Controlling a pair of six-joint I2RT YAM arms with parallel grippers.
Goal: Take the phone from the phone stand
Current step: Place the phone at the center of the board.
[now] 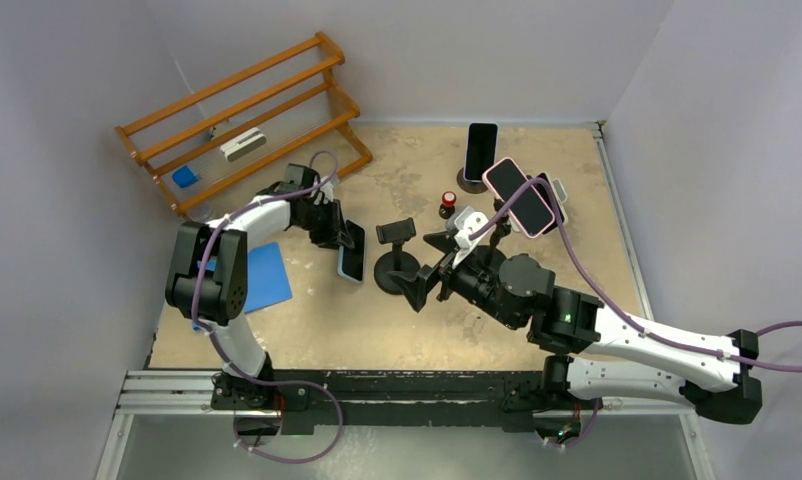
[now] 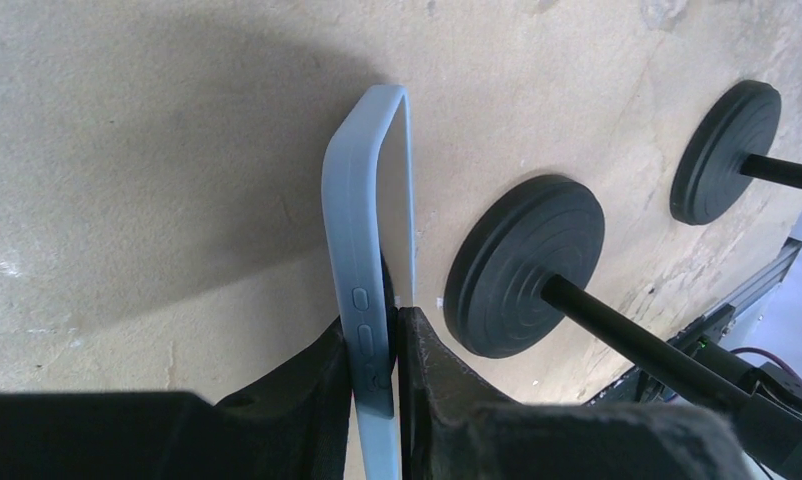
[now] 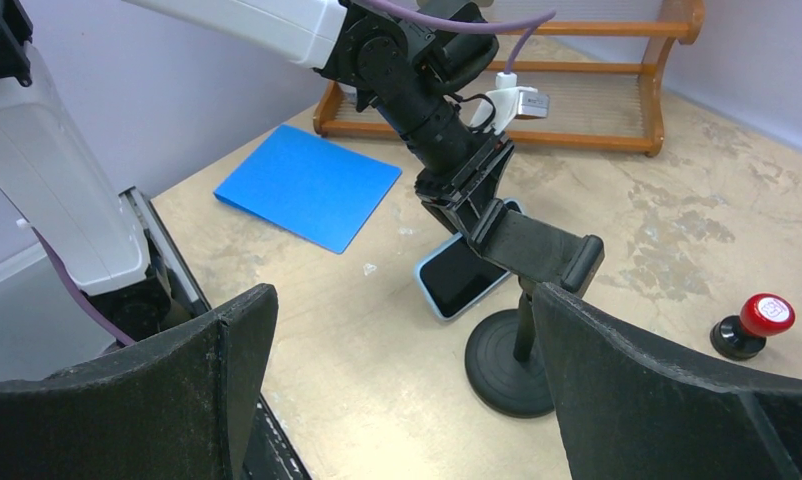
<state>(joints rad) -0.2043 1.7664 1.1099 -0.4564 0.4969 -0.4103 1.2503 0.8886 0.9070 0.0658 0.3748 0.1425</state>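
Left end effector [image 2: 377, 345]: my fingers opening, letting go of phone [image 2: 362, 200], off its stand. Phone sticks out past my fingertips, far end down by counter [image 2: 127, 150]. Case pale blue, smooth, round corners, small bumps for side buttons; screen black and shiny.

Phone stand [image 2: 525, 265] just right of my left fingers: black round foot with ring grooves, thin rod.

Counter tan, speckled, scuffed.

Right end effector [image 3: 402, 310]: fingers wide apart, holding nothing, stand right in front.

Red-topped stamp [image 3: 752, 325] front-right; label too small to read.
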